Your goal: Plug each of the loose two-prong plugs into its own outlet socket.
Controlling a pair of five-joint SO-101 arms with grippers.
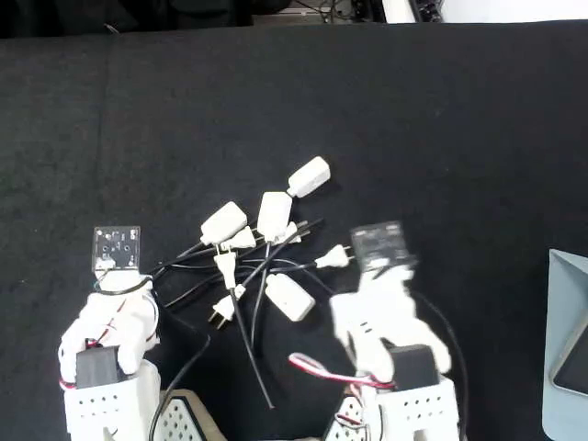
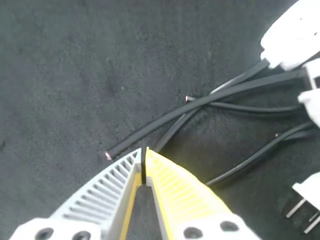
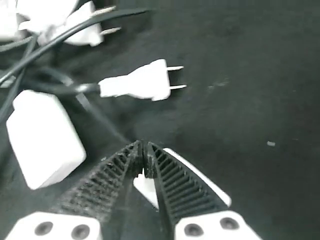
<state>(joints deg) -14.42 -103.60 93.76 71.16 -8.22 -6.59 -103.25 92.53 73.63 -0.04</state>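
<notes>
Now on the black table [image 1: 459, 138] a heap of white sockets, white plugs and black cords [image 1: 253, 331] lies in the lower middle of the high view, between the left arm [image 1: 108, 331] at the lower left and the right arm [image 1: 386, 322] at the lower right. The top socket [image 1: 310, 176] sits highest in the heap. The middle socket [image 1: 274, 213] and the left socket [image 1: 223, 222] lie side by side below it, and the lower socket [image 1: 289, 296] lies just beside the right arm. Five plugs lie loose on the table, among them the right plug [image 1: 335, 257], with its prongs toward the right of the frame, the centre plug [image 1: 225, 268] and the lower plug [image 1: 220, 312]. The left hand [image 2: 144, 156] has its grey and yellow fingers pressed together on nothing, just beside the cut ends of two cords. The right hand [image 3: 144, 152] also has its dark fingers together. The right plug lies near its tips but apart from them, and the lower socket lies to one side. A grey-blue tray [image 1: 562, 349] sits at the right edge.
</notes>
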